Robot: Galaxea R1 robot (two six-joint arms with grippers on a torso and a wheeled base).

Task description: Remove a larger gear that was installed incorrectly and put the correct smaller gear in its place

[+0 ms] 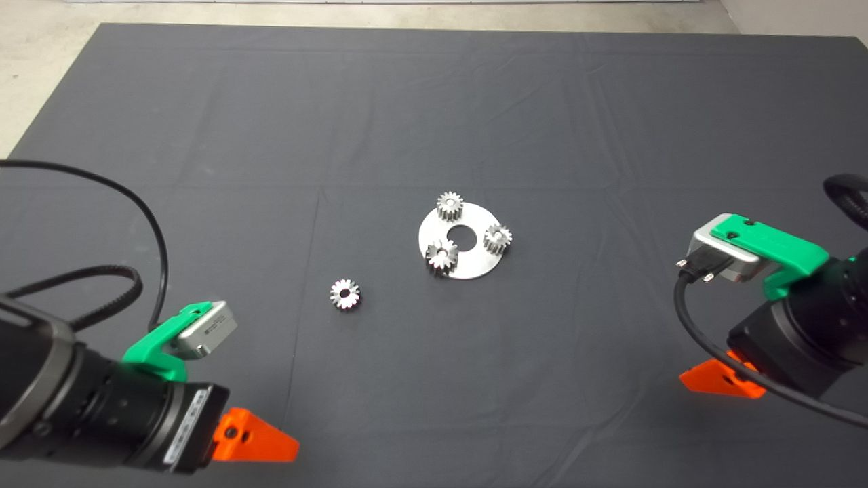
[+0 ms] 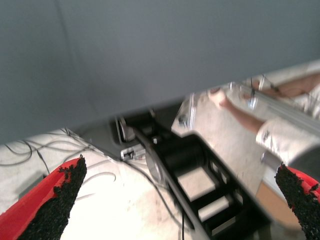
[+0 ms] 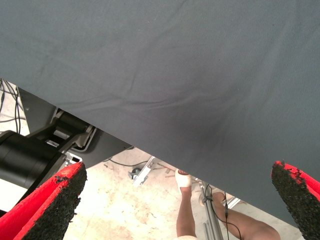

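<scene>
A round steel plate (image 1: 468, 268) with a centre hole lies mid-mat and carries three steel gears. The larger gear (image 1: 441, 255), finer-toothed, sits on its near left side. Two smaller gears sit on the plate at the far side (image 1: 449, 205) and the right side (image 1: 497, 238). The smaller gear (image 1: 345, 294), with chunky teeth and a wide dark hole, lies loose on the mat to the plate's left. My left gripper (image 1: 271, 444) is at the lower left, open and empty, well short of the gears. My right gripper (image 1: 712, 379) is at the lower right, open and empty.
The dark mat (image 1: 434, 122) covers the table, with pale floor beyond its far edge. Both wrist views look past the mat's edge (image 3: 165, 75) to the floor, cables and the robot's base (image 2: 200, 170). A person's leg (image 3: 186, 210) stands on that floor.
</scene>
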